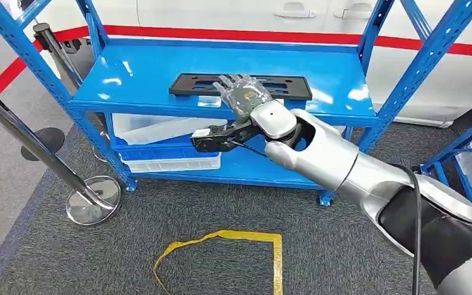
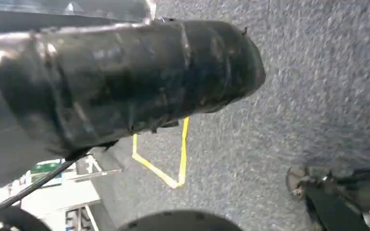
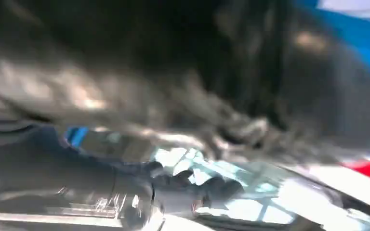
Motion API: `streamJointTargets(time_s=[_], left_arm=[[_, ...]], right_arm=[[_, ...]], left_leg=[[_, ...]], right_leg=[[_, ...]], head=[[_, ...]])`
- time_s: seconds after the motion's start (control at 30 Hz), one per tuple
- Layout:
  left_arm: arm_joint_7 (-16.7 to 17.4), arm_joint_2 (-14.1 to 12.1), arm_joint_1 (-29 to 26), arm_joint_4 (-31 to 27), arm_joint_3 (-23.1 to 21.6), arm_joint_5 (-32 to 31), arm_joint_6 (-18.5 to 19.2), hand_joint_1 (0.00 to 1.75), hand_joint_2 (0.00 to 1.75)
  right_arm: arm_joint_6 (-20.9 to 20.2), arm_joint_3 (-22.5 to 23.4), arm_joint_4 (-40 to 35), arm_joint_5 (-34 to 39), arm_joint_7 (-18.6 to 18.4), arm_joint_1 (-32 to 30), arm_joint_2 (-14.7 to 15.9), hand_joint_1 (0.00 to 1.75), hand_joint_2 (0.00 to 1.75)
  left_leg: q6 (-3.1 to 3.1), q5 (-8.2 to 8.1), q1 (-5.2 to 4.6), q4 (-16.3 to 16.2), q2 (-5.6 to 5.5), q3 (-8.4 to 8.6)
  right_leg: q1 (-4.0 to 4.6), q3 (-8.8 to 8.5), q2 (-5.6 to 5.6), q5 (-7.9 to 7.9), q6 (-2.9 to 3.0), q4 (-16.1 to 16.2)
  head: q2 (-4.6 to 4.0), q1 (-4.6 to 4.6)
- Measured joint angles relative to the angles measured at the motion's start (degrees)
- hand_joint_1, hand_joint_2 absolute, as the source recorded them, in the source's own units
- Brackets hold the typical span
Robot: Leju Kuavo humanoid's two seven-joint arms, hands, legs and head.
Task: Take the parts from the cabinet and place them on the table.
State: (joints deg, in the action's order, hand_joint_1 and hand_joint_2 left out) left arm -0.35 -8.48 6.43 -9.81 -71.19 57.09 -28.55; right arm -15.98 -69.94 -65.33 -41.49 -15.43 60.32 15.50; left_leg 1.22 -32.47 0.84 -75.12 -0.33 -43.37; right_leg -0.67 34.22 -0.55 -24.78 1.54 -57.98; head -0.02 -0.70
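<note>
Grey carpet is lying under the blue rack, where the right hand, fingers spread, is moving above a black tray.

Grey speckled carpet floor is running under everything. Past the fingers, a white car is showing behind a red barrier belt. Strips of yellow tape are lying on the carpet nearer than the fingers, forming an open rectangle. Well off to the fingers' left, a chrome stanchion post with a round metal base is leaning; a dark round base is sitting behind it. Overhead light is glaring off the chrome.
</note>
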Motion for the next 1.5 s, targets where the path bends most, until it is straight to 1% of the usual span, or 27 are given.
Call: streamJointTargets(time_s=[0.03, 0.07, 0.13, 0.2, 0.27, 0.37, 0.47, 0.5, 0.53, 0.57, 0.63, 0.67, 0.7, 0.77, 0.8, 0.87, 0.9, 1.0, 1.03, 1.07, 1.17, 1.27, 1.33, 1.37, 1.4, 1.43, 1.5], left_arm=[[0.0, 0.0, 0.0, 0.0, 0.0, 0.0, 0.0, 0.00, 0.00], [0.1, 0.0, -0.1, 0.0, 0.0, 0.0, 0.0, 0.00, 0.00], [0.1, 0.0, -0.1, 0.0, 0.0, 0.0, 0.0, 0.00, 0.00], [0.2, 0.0, -0.1, 0.0, 0.0, 0.0, 0.0, 0.00, 0.00], [0.2, 0.0, 0.1, 0.0, 0.0, 0.0, -0.1, 0.00, 0.00], [0.3, 0.0, -0.1, 0.0, 0.0, 0.0, -0.1, 0.00, 0.00], [0.3, 0.0, 0.2, 0.0, 0.0, -0.1, -0.1, 0.00, 0.00], [0.3, 0.0, 0.1, 0.0, 0.0, -0.2, -0.2, 0.00, 0.00], [0.3, 0.0, 0.1, 0.0, 0.0, -0.2, -0.3, 0.00, 0.00], [0.3, 0.0, 0.1, 0.0, 0.0, -0.3, -0.3, 0.00, 0.00], [0.3, 0.0, -0.1, 0.0, 0.0, -0.5, -0.3, 0.00, 0.00], [0.3, 0.0, -0.1, 0.0, 0.0, -0.6, -0.3, 0.00, 0.00], [0.2, 0.0, 0.1, 0.0, 0.0, -0.6, -0.3, 0.00, 0.00], [0.2, 0.0, 0.1, 0.0, 0.0, -0.6, -0.3, 0.00, 0.00], [0.2, 0.0, 0.1, 0.0, 0.0, -0.6, -0.3, 0.00, 0.00], [0.2, 0.0, 0.1, 0.0, 0.0, -0.6, -0.3, 0.00, 0.00], [0.2, 0.0, 0.1, 0.0, 0.0, -0.6, -0.3, 0.00, 0.00], [0.2, -0.1, 0.2, 0.0, 0.0, -0.7, -0.3, 0.00, 0.00], [0.2, -0.1, 0.1, 0.0, 0.0, -0.7, -0.3, 0.00, 0.00], [0.2, -0.1, 0.1, 0.0, 0.0, -0.7, -0.3, 0.00, 0.00], [0.3, -0.2, 0.1, 0.0, 0.0, -0.7, -0.3, 0.00, 0.00], [0.4, -0.3, 0.2, 0.0, 0.0, -0.7, -0.3, 0.00, 0.00], [0.5, -0.4, 0.3, 0.0, 0.0, -0.7, -0.3, 0.00, 0.00], [0.5, -0.5, 0.3, 0.0, 0.0, -0.7, -0.3, 0.00, 0.00], [0.7, -0.5, 0.2, 0.0, 0.0, -0.6, -0.3, 0.00, 0.00], [0.7, -0.5, 0.1, 0.0, 0.0, -0.7, -0.3, 0.00, 0.00], [0.7, -0.5, 0.4, 0.0, 0.0, -0.7, -0.3, 0.00, 0.00]], right_arm=[[0.1, 0.1, 0.3, 0.6, -0.3, -0.1, 0.0, 0.00, 0.00], [0.2, 0.2, 0.6, 0.9, -0.7, -0.1, 0.0, 0.00, 0.00], [0.8, 0.8, 1.4, 1.2, -0.9, -0.1, 0.0, 0.00, 0.00], [1.4, 0.9, 2.6, 1.4, -1.0, 0.1, 0.0, 0.00, 0.00], [1.6, 1.0, 3.6, 1.5, -1.0, 0.0, 0.1, 0.00, 0.00], [2.5, 1.4, 4.9, 1.5, -1.1, 0.1, 0.1, 0.00, 0.00], [3.4, 1.5, 6.7, 1.7, -1.2, -0.3, 0.1, 0.00, 0.00], [3.4, 1.5, 7.4, 2.0, -1.3, -0.8, 0.2, 0.00, 0.00], [3.4, 1.5, 8.0, 2.2, -1.3, -1.2, 0.2, 0.00, 0.00], [3.5, 1.6, 8.5, 2.4, -1.3, -1.4, 0.2, 0.00, 0.00], [3.6, 1.6, 9.3, 2.6, -1.3, -1.3, 0.2, 0.00, 0.00], [3.6, 1.7, 9.6, 2.7, -1.3, -1.4, 0.3, 0.00, 0.00], [3.6, 1.7, 10.0, 2.8, -1.3, -1.4, 0.3, 0.00, 0.00], [3.7, 1.7, 10.5, 2.9, -1.2, -1.7, 0.3, 0.00, 0.00], [3.8, 1.8, 10.7, 3.1, -1.2, -1.7, 0.3, 0.00, 1.75], [3.8, 1.9, 11.1, 3.2, -1.3, -1.6, 0.3, 0.00, 1.75], [3.9, 2.0, 11.5, 3.2, -1.3, -1.5, 0.3, 0.00, 1.75], [4.2, 2.0, 12.1, 3.3, -1.2, -2.1, 0.3, 0.00, 1.75], [4.3, 2.0, 12.4, 3.4, -1.2, -2.3, 0.3, 0.00, 1.75], [4.3, 2.0, 12.7, 3.4, -1.2, -2.5, 0.3, 0.00, 1.75], [4.4, 2.0, 14.2, 3.4, -1.0, -2.5, 0.1, 0.00, 1.75], [4.6, 2.0, 14.8, 3.4, -0.8, -2.4, 0.1, 0.00, 1.75], [4.8, 2.0, 15.2, 3.4, -0.7, -2.8, 0.1, 0.00, 1.75], [4.9, 2.0, 15.3, 3.4, -0.7, -2.8, 0.1, 0.00, 1.75], [5.1, 2.1, 15.5, 3.4, -0.7, -2.9, 0.1, 0.00, 1.75], [5.2, 2.1, 15.7, 3.4, -0.7, -2.8, 0.1, 0.00, 1.75], [5.3, 2.1, 15.8, 3.4, -0.7, -3.0, 0.0, 0.00, 1.75]], left_leg=[[0.02, 1.53, 0.01, 0.5, 0.01, -0.51], [-0.10, 4.26, 0.01, 3.8, 0.02, 0.46], [-0.66, 10.45, -0.03, 14.0, 0.03, 4.75], [-1.49, 9.62, -0.74, 16.7, -0.03, 6.48], [-2.06, 8.85, -0.91, 17.0, -0.05, 6.51], [-2.94, 8.89, -0.37, 18.4, 0.09, 7.90], [-3.87, 8.29, -0.38, 18.4, 0.14, 8.49], [-3.95, 8.04, -0.38, 18.4, 0.08, 8.71], [-3.90, 7.75, -0.33, 18.2, -0.04, 8.93], [-3.76, 7.39, -0.27, 18.1, -0.16, 9.22], [-3.22, 6.40, -0.17, 17.3, -0.25, 9.92], [-2.92, 5.84, -0.13, 17.0, -0.23, 9.97], [-2.46, 5.51, -0.49, 16.3, -0.29, 9.60], [-1.96, 5.56, -0.42, 16.5, -0.25, 9.41], [-1.75, 5.61, -0.37, 16.8, -0.20, 9.56], [-1.05, 4.77, -0.22, 16.1, 0.00, 9.43], [-0.75, 3.40, -0.18, 12.9, 0.07, 8.28], [-0.25, -0.69, -0.10, 0.5, 0.07, 1.08], [-0.26, -0.31, -0.10, -1.2, 0.06, -0.53], [-0.38, 1.60, -0.10, 0.1, 0.06, -0.53], [-1.48, 10.41, -0.33, 14.3, 0.06, 4.99], [-2.12, 9.01, -0.87, 16.7, 0.04, 6.57], [-2.40, 8.49, -0.96, 16.7, 0.01, 6.45], [-2.64, 8.55, -0.90, 17.3, 0.00, 6.76], [-2.92, 8.82, -0.12, 18.3, 0.16, 7.63], [-3.20, 8.73, -0.26, 18.7, 0.19, 8.21], [-3.75, 8.46, -0.31, 18.8, 0.18, 8.64]], right_leg=[[-0.01, -0.29, -0.05, -0.31, -0.03, -0.1], [-0.02, -0.69, -0.11, -0.66, -0.10, -0.1], [-0.01, -1.79, -0.18, -1.50, -0.38, -0.2], [0.27, -1.87, -0.26, -1.92, -0.91, -0.3], [0.10, -1.63, -0.21, -1.95, -1.40, -0.1], [0.14, -1.44, -0.03, -3.21, -2.27, -1.5], [0.06, 5.59, 0.03, -7.72, -2.62, -14.1], [-0.01, 7.77, 0.04, -8.06, -2.76, -17.1], [-0.13, 8.69, 0.05, -7.05, -2.88, -17.5], [-0.28, 8.26, 0.06, -4.69, -2.98, -15.2], [-0.54, 4.72, 0.22, 1.48, -3.01, -5.9], [-0.56, 3.48, 0.36, 2.19, -2.88, -2.6], [-0.14, 2.59, 0.29, 1.47, -2.76, -1.8], [-0.04, 2.88, 0.10, 1.00, -2.22, -1.7], [0.01, 2.90, 0.02, 0.90, -1.91, -1.7], [-0.49, 2.01, 0.00, 0.90, -1.21, -1.0], [-0.51, 1.58, 0.02, 0.69, -0.80, -0.8], [-0.31, 1.12, 0.02, 0.24, -0.34, -0.9], [-0.26, 0.94, 0.01, 0.04, -0.32, -0.9], [-0.24, 0.69, -0.03, -0.20, -0.33, -1.0], [-0.19, -0.38, -0.14, -1.11, -0.56, -1.0], [0.03, -0.21, -0.28, -1.31, -1.08, -1.1], [-0.11, -0.23, -0.21, -1.35, -1.62, -0.7], [0.04, -0.50, -0.23, -1.46, -2.02, -0.5], [-0.03, -0.38, -0.14, -2.01, -2.26, -0.9], [0.09, 0.24, -0.01, -3.04, -2.40, -2.7], [0.02, 4.68, -0.02, -6.77, -2.56, -11.5]], head=[[0.00, 0.02], [0.00, 0.00], [0.00, 0.00], [0.00, 0.00], [0.00, -0.02], [0.00, -0.22], [0.00, -0.28], [0.00, -0.26], [0.00, -0.28], [0.00, -0.26], [0.00, -0.24], [0.00, -0.28], [0.00, -0.19], [0.00, -0.13], [0.00, -0.13], [0.00, -0.11], [0.00, 0.18], [0.00, 0.15], [0.00, 0.18], [0.00, 0.15], [0.00, 0.15], [0.00, 0.11], [0.00, 0.09], [0.00, 0.18], [0.00, -0.06], [0.00, -0.13], [0.00, -0.15]])
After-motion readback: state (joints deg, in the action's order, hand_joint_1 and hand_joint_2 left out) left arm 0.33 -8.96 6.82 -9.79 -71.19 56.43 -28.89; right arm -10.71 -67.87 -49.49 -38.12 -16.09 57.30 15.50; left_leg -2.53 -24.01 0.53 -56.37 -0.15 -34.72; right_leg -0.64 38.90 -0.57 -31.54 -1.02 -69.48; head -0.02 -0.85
